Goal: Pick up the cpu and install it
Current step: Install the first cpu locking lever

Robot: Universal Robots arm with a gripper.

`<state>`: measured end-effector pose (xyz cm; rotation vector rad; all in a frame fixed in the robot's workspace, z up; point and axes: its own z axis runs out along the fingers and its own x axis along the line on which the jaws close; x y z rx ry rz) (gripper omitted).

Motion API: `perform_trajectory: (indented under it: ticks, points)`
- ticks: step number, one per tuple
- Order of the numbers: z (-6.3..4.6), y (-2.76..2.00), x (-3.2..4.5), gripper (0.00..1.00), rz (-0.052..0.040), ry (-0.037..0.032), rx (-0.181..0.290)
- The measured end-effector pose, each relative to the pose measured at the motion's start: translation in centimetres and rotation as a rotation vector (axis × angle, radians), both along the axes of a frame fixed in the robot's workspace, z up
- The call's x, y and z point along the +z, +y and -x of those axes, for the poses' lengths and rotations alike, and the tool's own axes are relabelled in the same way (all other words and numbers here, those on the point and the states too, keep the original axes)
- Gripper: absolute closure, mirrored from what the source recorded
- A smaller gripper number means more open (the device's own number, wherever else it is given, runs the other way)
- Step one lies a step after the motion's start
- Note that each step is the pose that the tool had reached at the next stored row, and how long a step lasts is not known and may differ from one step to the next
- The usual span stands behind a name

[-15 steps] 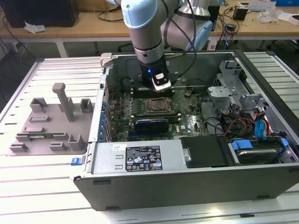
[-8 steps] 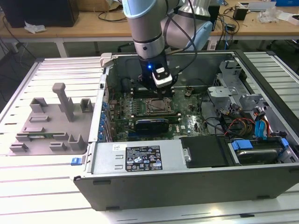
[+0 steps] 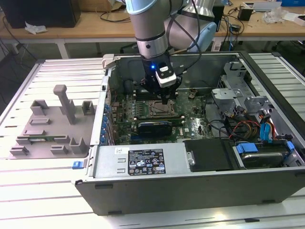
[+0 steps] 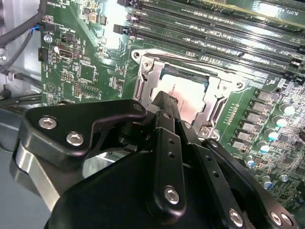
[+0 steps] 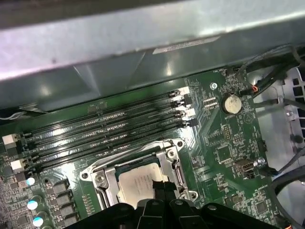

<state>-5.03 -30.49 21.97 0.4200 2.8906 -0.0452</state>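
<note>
The cpu point(image 4: 189, 90) is a flat silver square lying level inside the metal-rimmed socket frame point(image 4: 143, 78) on the green motherboard. It is also seen in the first wrist view, cpu point(image 5: 135, 183) within the socket frame point(image 5: 101, 175). My gripper point(image 3: 165, 99) hangs straight down inside the open computer case point(image 3: 143, 164), right over the socket. Its black fingertips point(image 5: 160, 187) are pressed together, and they sit at the cpu's top near one edge. In the second wrist view the gripper point(image 4: 164, 99) covers part of the chip. Nothing shows between the fingers.
Long memory slots point(image 5: 109, 129) run beside the socket. A black card point(image 3: 155, 127) lies just in front of it. Cables and a drive cage point(image 3: 248, 109) crowd the exterior view's right. A grey parts fixture point(image 3: 52, 126) stands outside the case on the exterior view's left.
</note>
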Motion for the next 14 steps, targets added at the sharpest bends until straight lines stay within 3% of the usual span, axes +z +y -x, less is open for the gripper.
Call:
perform_trajectory:
  ticks: [1,2,3,5,6,7,8,9,14]
  points:
    - [-0.01,0.01,-0.02,0.89,-0.0002,0.0073,0.0]
    - [-0.03,0.01,-0.03,0.89,-0.0002,0.0203,0.0]
    - [-0.09,0.0,-0.04,0.89,0.0,0.0394,0.0]
    - [-0.32,0.0,-0.06,0.89,0.0,0.0852,0.0]
    - [-0.56,0.0,-0.07,0.89,-0.0006,0.113,0.0]
    - [-0.7,0.0,-0.08,0.89,-0.0028,0.1319,0.0]
    - [-0.81,-0.04,-0.06,0.89,-0.0133,0.1552,0.001]
    - [-0.82,-0.07,-0.07,0.89,-0.0209,0.1582,0.002]
    - [-0.83,-0.06,-0.07,0.89,-0.0226,0.1581,0.002]
